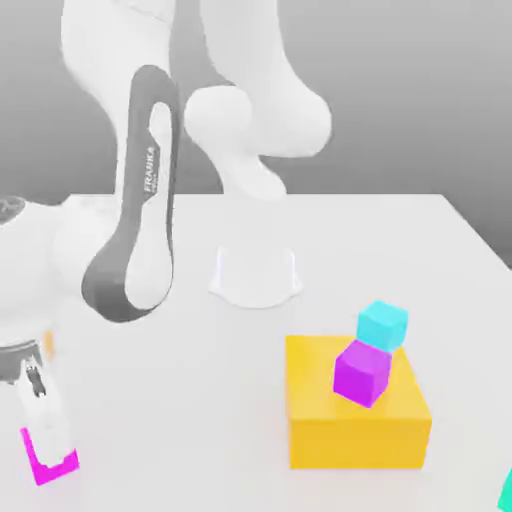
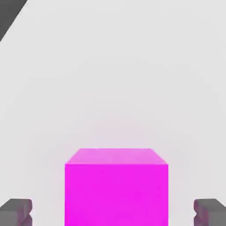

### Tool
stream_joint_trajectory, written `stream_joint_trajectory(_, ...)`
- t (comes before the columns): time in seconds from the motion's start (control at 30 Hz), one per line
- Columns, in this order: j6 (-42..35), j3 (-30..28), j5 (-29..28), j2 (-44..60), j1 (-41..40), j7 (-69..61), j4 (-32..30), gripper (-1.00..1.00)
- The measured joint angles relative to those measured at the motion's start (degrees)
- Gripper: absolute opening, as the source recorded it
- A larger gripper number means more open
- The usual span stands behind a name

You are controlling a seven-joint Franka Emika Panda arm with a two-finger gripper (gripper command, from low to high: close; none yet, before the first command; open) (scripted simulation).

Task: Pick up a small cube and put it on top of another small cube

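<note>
A small magenta cube (image 1: 42,467) rests on the white table (image 1: 200,400) at the exterior view's lower left. My gripper (image 1: 50,452) is lowered over it, one finger on each side. In the hand view the magenta cube (image 2: 116,187) sits between my dark fingertips (image 2: 16,212), with a clear gap on both sides, so the gripper is open. A purple cube (image 1: 361,374) lies slightly turned on top of a large orange block (image 1: 360,425). A cyan cube (image 1: 382,325) sits right behind the purple one, at the block's far edge.
The arm's white base (image 1: 255,277) stands at the table's middle back. A teal object (image 1: 506,490) pokes in at the exterior view's lower right edge. Open table surface lies between the magenta cube and the orange block.
</note>
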Motion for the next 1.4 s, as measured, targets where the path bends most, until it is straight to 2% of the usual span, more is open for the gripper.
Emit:
stream_joint_trajectory(0.2,0.09,0.07,-0.06,0.07,-0.08,0.07,0.01,-1.0)
stream_joint_trajectory(0.37,-6.79,-2.1,-4.11,-8.99,1.92,2.55,-2.05,-1.0)
stream_joint_trajectory(0.5,-10.74,3.11,-6.17,-17.29,6.2,-3.75,-6.15,-1.0)
stream_joint_trajectory(0.63,-14.5,8.52,-6.19,-25.48,14.41,-12.47,-10.52,-1.0)
stream_joint_trajectory(1.1,-27.74,19.17,-3.64,-54.25,40.47,-45.12,-25.79,-1.0)
stream_joint_trajectory(1.3,-15.98,21.32,-3.53,-46.53,41.69,-46.91,-29.84,-1.0)
stream_joint_trajectory(1.33,-14.74,21.47,-3.55,-45.6,41.63,-46.89,-30.14,1.0)
stream_joint_trajectory(1.4,-14.74,21.47,-3.54,-45.6,41.63,-46.9,-30.14,1.0)
